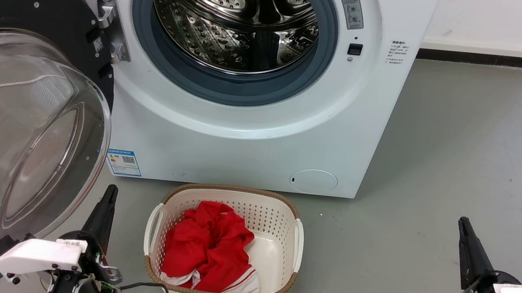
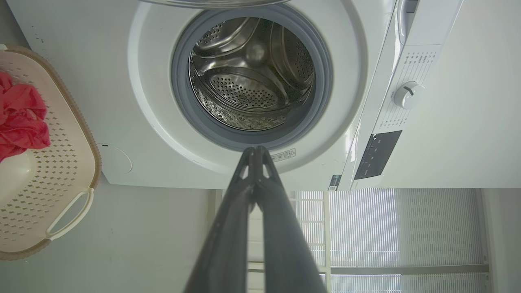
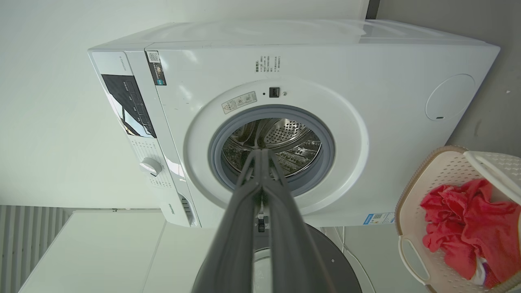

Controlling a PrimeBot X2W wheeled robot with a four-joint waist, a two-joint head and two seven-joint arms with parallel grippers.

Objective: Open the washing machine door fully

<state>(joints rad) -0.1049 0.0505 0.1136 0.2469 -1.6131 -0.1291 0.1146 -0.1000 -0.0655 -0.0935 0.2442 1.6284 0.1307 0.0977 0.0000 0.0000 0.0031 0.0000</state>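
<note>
The white washing machine (image 1: 240, 149) fills the upper middle of the head view, its steel drum exposed. The washing machine door (image 1: 9, 125) stands swung wide to the left on its metal hinge, the clear glass bowl bulging toward me. My left gripper (image 1: 110, 192) is shut at the lower left, just right of the door's lower rim and apart from it. My right gripper (image 1: 463, 223) is shut at the lower right over bare floor. In the left wrist view my left gripper (image 2: 256, 149) points at the washing machine (image 2: 142, 134). In the right wrist view the right gripper (image 3: 262, 151) points at the drum opening, with the washing machine door (image 3: 325, 260) below.
A white perforated basket (image 1: 282, 214) holding red cloth (image 1: 209, 244) sits on the grey floor in front of the machine, between my grippers. A white wall base runs at the upper right. Open floor lies to the right of the machine.
</note>
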